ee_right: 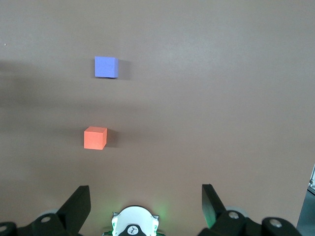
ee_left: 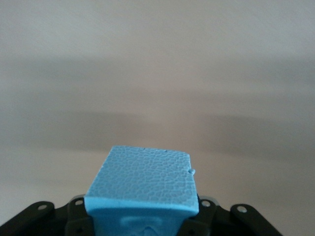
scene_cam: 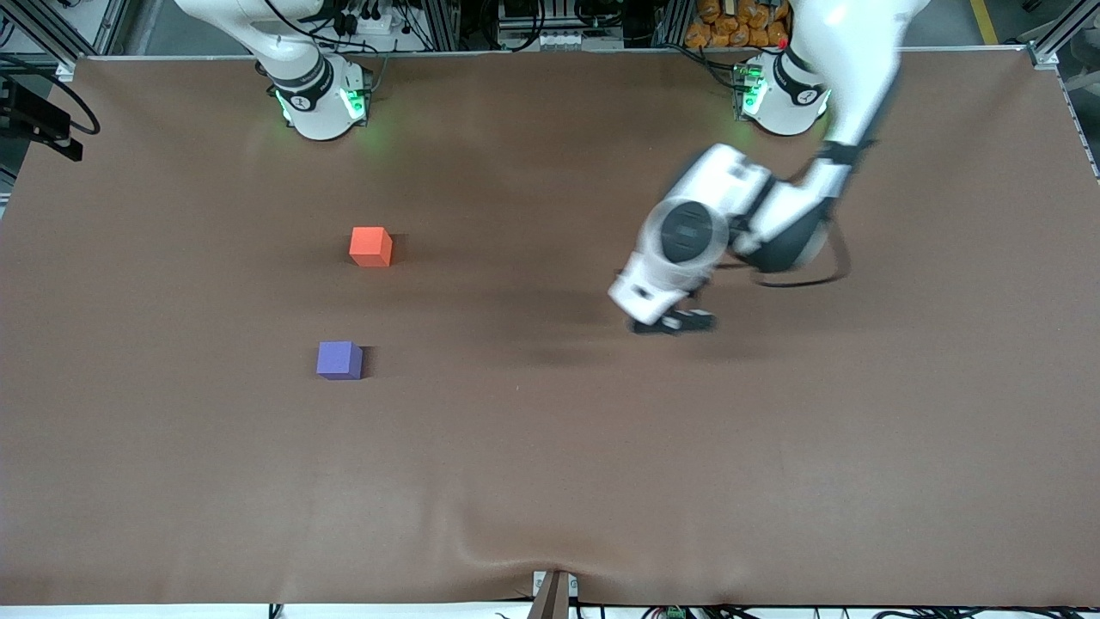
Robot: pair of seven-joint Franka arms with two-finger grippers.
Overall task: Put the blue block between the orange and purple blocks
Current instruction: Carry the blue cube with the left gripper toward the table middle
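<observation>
While up over the table (scene_cam: 533, 481): orange block (scene_cam: 371, 247) at 12 o'clock of purple block (scene_cam: 339, 359), apart; right gripper (ee_right: 145, 202) spread wide, empty, waiting; at 3 o'clock, left gripper (scene_cam: 673, 321) clamped on blue block (ee_left: 142, 184), airborne.

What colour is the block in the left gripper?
Light sky blue block; the left wrist view shows it best.

White arms (scene_cam: 730, 215), black joints, green base lights.
</observation>
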